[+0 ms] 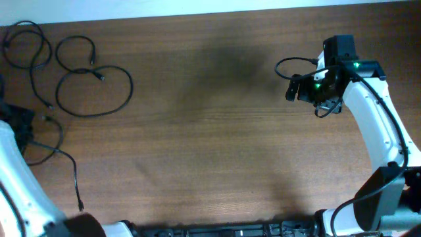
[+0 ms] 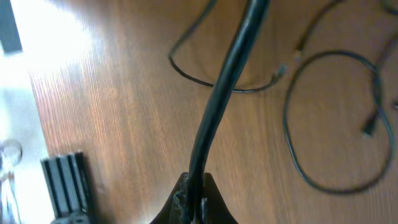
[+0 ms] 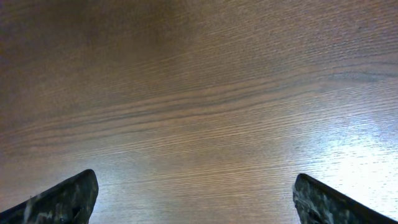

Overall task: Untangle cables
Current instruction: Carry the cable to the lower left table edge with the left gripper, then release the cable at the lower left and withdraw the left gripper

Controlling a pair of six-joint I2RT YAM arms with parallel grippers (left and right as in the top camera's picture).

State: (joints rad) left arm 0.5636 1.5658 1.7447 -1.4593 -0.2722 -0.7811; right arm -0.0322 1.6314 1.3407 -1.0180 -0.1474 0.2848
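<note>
Seen from above, the cables (image 1: 99, 77) lie in loose loops at the far left corner of the table (image 1: 210, 145). One strand trails toward the near edge beside the left arm (image 1: 20, 178), and how its pincer stands is unclear from there. The left wrist view shows the left gripper (image 2: 193, 190) pinched tight on one cable (image 2: 224, 87), with other loops beyond. The right wrist view shows the right gripper (image 3: 194, 186) spread wide over wood, holding nothing.

Brown wood-grain table (image 1: 197, 164), pale strip (image 1: 263, 5) beyond far edge, soft glare

Roughly three cables (image 1: 93, 91), two arms (image 1: 370, 122)
</note>
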